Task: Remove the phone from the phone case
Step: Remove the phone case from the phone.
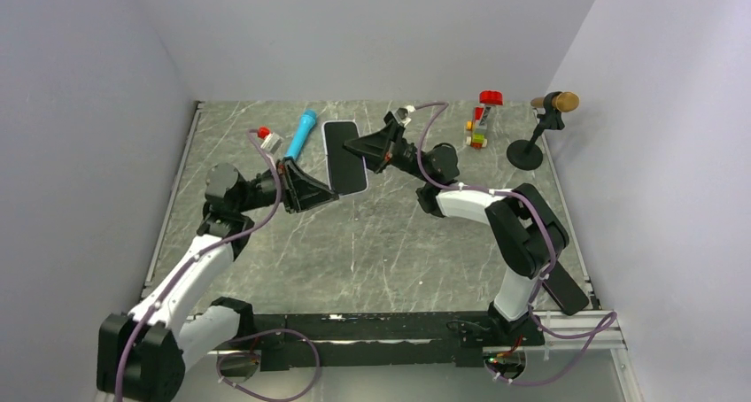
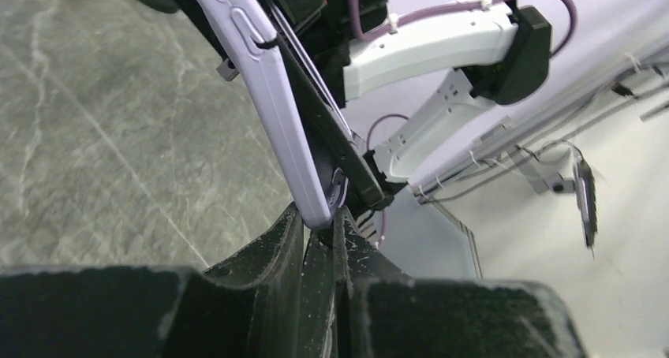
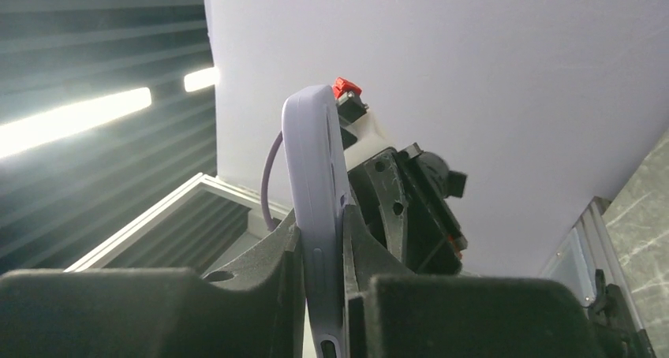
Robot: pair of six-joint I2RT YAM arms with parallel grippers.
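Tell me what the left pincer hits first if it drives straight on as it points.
The phone case clamped in the left pincer fills that line; past it, probably the right pincer gripping its far end. Depth is unclear.

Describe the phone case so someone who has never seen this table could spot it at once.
Look over the far middle of the marbled table, where the left gripper and the right gripper meet. Both are pinched on the phone case, a pale lilac shell rimming the black phone. Unlike the blue cylinder lying beside it, it is flat, rounded-cornered and held off the table.
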